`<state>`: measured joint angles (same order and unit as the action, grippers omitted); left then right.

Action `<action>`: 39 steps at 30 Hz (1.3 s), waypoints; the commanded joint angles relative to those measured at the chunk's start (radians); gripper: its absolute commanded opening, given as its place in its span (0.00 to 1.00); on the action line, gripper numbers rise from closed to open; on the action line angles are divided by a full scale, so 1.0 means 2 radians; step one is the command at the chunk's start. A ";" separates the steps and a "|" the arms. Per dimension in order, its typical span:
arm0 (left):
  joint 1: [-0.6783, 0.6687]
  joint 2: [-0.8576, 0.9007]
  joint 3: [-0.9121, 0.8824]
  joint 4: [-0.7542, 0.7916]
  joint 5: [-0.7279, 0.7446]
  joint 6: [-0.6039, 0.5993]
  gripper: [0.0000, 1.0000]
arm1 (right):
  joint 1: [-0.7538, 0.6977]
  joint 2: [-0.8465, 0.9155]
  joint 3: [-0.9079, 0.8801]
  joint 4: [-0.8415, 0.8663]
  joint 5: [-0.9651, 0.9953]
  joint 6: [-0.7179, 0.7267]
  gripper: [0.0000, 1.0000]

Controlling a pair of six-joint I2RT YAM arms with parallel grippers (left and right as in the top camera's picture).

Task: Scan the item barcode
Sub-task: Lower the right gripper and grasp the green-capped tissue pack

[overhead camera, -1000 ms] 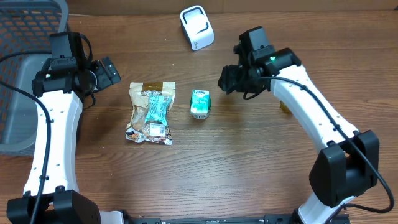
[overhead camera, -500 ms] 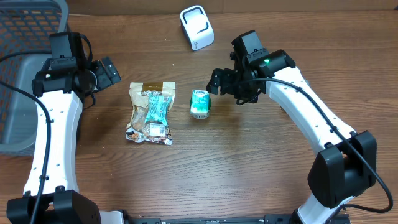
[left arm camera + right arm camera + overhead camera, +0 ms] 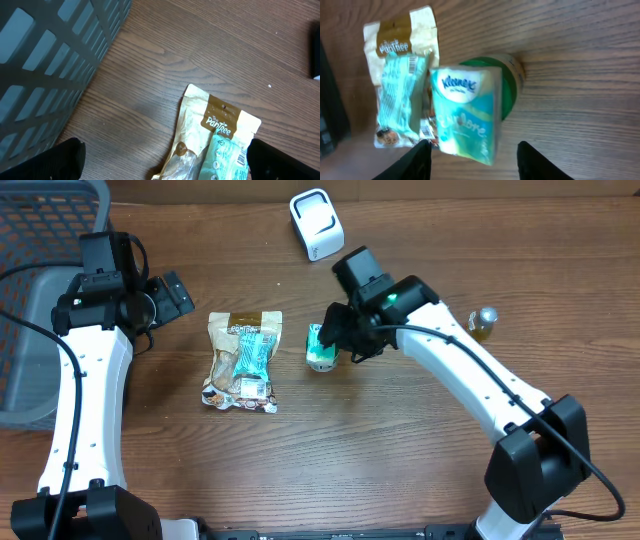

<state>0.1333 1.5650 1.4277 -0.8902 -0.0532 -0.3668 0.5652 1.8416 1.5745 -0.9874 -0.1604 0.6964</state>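
Right gripper (image 3: 475,161) has its jaws apart, one fingertip on each side of the tissue pack (image 3: 464,112) at mid-table. Contact is unclear: the view is blurry and the fingers are cut off at the bottom edge. A green round thing (image 3: 512,82) is mostly hidden by the pack and can't be identified. Left gripper (image 3: 165,167) jaws are wide apart and empty, only the tips showing. The snack pouch (image 3: 220,132) is cut off below, with the basket (image 3: 50,65) beside it. The white scanner (image 3: 316,224) sits well apart.
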 commanded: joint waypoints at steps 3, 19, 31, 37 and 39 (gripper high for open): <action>0.005 0.002 0.004 0.002 -0.003 0.002 0.99 | 0.024 0.013 -0.002 0.003 0.059 0.048 0.46; 0.005 0.002 0.004 0.002 -0.003 0.002 1.00 | 0.031 0.058 -0.001 0.008 0.059 0.048 0.23; 0.005 0.002 0.004 0.002 -0.003 0.002 0.99 | -0.023 0.022 0.019 -0.066 0.057 0.021 0.04; 0.005 0.002 0.004 0.002 -0.003 0.002 1.00 | -0.061 0.022 0.014 -0.101 0.058 0.001 0.04; 0.005 0.002 0.004 0.002 -0.003 0.002 0.99 | -0.064 0.022 0.011 -0.104 0.058 0.001 0.04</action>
<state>0.1333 1.5650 1.4277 -0.8906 -0.0528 -0.3668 0.4408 1.9141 1.5967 -1.1946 -0.0620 0.7212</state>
